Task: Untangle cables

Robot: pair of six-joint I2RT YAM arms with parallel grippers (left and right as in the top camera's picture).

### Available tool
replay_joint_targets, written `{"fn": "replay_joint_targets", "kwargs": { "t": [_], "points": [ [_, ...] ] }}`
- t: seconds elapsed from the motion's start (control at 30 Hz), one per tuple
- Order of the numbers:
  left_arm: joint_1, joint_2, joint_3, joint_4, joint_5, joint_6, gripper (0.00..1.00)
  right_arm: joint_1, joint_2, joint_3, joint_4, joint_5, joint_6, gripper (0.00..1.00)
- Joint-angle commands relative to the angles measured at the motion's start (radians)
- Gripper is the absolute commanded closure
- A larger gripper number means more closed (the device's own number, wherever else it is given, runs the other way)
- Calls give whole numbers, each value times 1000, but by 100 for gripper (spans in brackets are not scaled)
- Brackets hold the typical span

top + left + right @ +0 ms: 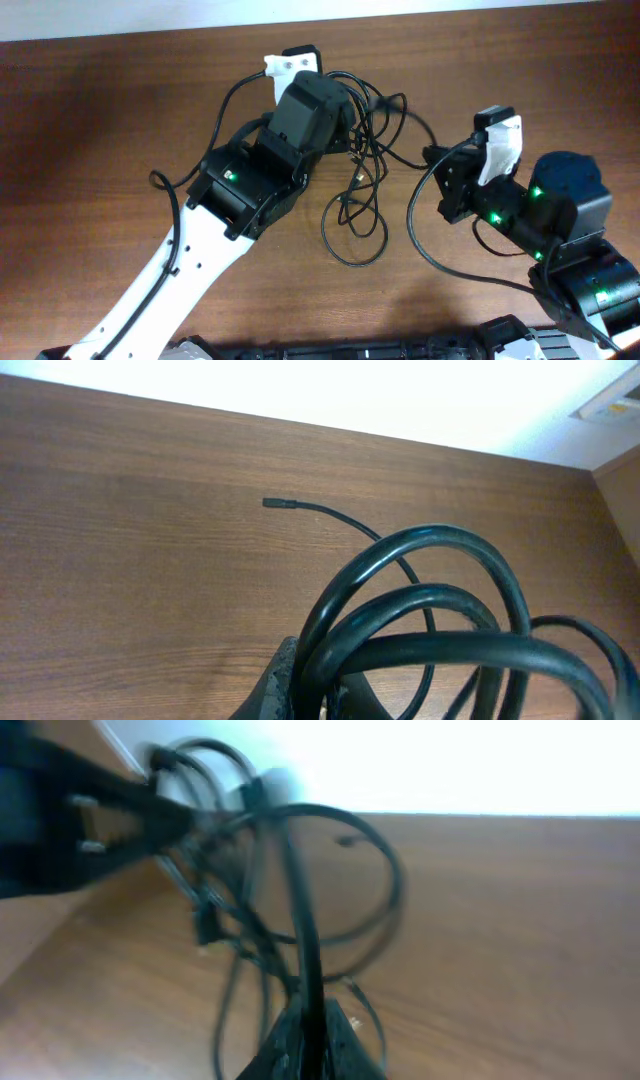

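Angling inward from opposite sides; left claw [303,688] and right claw [310,1035] each clamped on the cables [360,215].

Robotics lab, wood-grain table [90,130], plain white wall [150,15]

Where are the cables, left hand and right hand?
cables [358,180], overhead view, tangled middle between the arms
left hand [305,685], left wrist view, between its fingertips, at the looped cables
right hand [305,1032], right wrist view, between fingertips shut on the cables

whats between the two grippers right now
A loose tangle of the cables, which both the left gripper and right gripper pinch; bare table under it. The overhead view shows it.
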Motion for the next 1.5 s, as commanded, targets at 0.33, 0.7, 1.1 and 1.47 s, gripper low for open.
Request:
{"fn": "replay_joint_targets", "kwargs": {
  "t": [0.33,0.7,1.1,1.47],
  "points": [
    [7,-17,5,31,25,155,100,-2,74,8,-24,145,39,19],
    [7,-17,5,82,481,533,100,-2,83,8,-13,145,39,19],
    [7,-17,5,-3,646,671,100,-2,83,8,-32,292,168,19],
    [7,-17,5,-66,578,675,100,-2,84,8,-67,378,283,18]
  ]
}}
